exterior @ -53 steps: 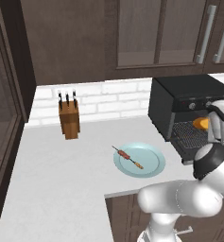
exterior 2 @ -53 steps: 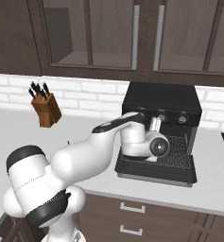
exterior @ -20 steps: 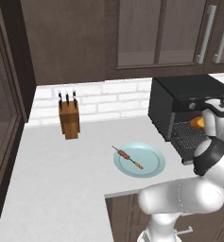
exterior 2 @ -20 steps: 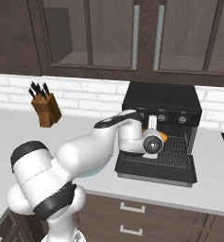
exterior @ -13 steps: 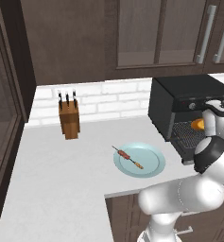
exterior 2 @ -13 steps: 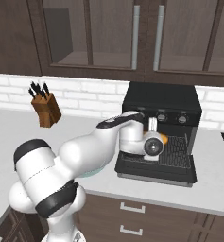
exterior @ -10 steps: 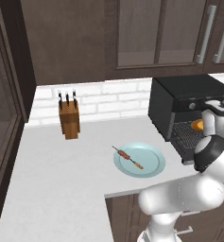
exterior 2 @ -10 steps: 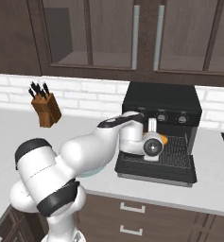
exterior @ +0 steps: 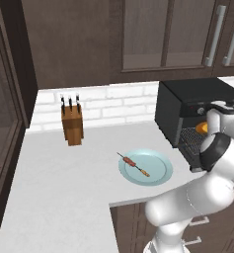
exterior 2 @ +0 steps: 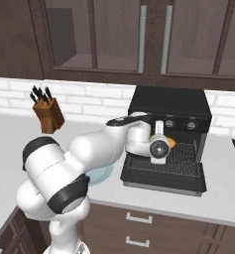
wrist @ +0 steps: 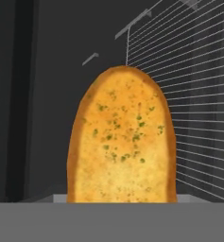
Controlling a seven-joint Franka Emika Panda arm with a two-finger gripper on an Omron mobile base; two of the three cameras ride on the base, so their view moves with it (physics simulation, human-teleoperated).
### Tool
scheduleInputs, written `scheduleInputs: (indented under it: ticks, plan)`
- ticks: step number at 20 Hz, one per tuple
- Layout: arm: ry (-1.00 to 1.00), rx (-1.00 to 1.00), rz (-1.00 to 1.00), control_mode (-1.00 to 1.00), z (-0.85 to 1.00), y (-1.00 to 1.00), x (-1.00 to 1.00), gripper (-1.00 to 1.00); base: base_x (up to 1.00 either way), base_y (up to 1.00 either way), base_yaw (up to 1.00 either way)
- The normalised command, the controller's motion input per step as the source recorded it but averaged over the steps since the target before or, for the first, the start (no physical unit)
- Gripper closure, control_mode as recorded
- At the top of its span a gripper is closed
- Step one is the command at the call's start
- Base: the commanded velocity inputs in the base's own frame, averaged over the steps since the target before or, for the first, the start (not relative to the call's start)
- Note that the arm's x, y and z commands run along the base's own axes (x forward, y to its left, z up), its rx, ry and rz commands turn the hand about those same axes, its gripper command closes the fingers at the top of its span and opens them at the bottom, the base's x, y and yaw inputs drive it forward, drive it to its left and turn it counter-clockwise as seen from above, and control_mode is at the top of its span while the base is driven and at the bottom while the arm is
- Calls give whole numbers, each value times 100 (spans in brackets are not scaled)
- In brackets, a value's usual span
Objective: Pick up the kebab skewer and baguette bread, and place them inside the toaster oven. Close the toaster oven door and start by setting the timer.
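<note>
**Loaf at the oven mouth, skewer left behind on the plate**

At the left of the white table stood a brown wooden knife block, well apart from the work. Further right lay a pale blue round plate, and on it the kebab skewer, a thin dark stick threaded with reddish-brown and orange chunks, its long axis running from far-left to near-right across the plate's left half.

Right again stood the black boxy toaster oven, its black drop-down door lowered flat toward the near side. The white arm's gripper was at the open mouth, above the door, closed on the baguette bread, a stubby golden-orange oval loaf. In the hand view the loaf's long axis pointed straight ahead into the dark cavity, with the silver wire rack just beside it on the right.

The next move likely turned on this: the rack lay just to the right of the loaf, while the skewer sat well to the gripper's left and nearer.
</note>
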Motion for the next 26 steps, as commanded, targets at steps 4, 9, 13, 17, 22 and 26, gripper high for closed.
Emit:
scheduleInputs:
  ticks: [4, 9, 13, 17, 22, 26]
  plan:
    - [0, 0, 0, -100, 0, 0, 17, 100, 0, 0, 0]
    - [0, 0, 0, -100, -4, 0, 14, 100, 0, 0, 0]
    - [0, 0, 0, -100, -21, 0, 5, 100, 0, 0, 0]
    - [0, 0, 0, -100, -18, 0, 10, 100, 0, 0, 0]
    - [0, 0, 0, -100, -14, 0, 14, -100, 0, 0, 0]
    - [0, 0, 0, -100, -2, 0, 8, -100, 0, 0, 0]
